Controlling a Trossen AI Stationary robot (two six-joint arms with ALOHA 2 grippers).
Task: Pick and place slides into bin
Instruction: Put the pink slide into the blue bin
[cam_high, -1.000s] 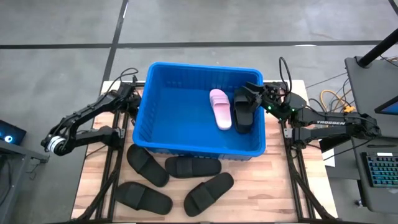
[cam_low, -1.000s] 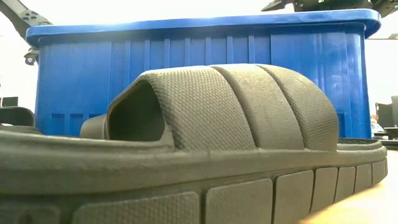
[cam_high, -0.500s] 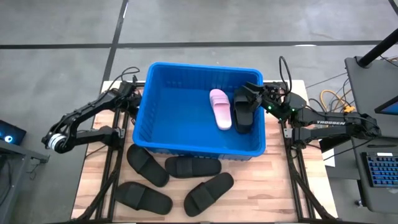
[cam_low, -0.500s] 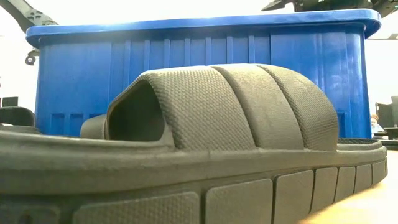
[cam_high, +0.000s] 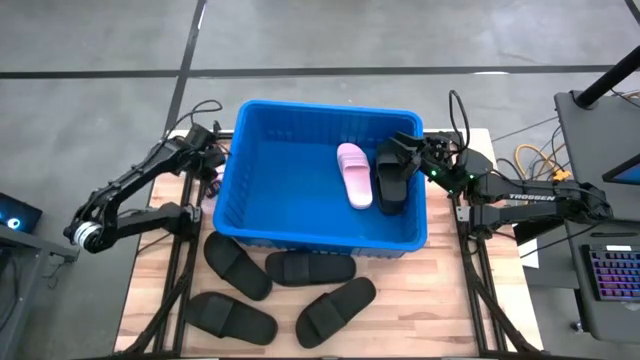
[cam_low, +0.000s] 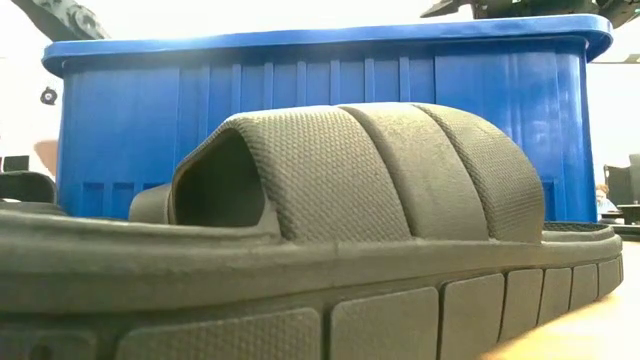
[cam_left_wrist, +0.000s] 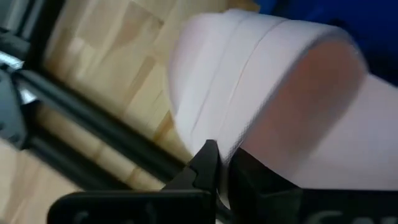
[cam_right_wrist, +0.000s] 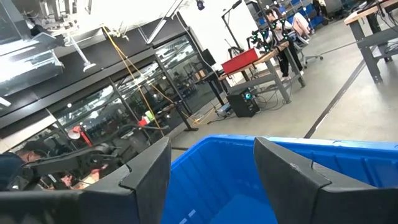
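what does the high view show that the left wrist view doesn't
Only the high view shows the whole large bright blue plastic bin, a light pink foam slide and a black slide inside it, four black slides on the wooden table, and the open right gripper at the bin's right rim. Only the left wrist view shows a second pink slide up close, pinched in the shut left gripper. Both share the table, a bit of the blue bin and that left gripper beside the bin's left wall.

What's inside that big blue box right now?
In the bin lie a pink slide and a black slide side by side near its right wall. The right tool hovers open above them. The floor around them is bare.
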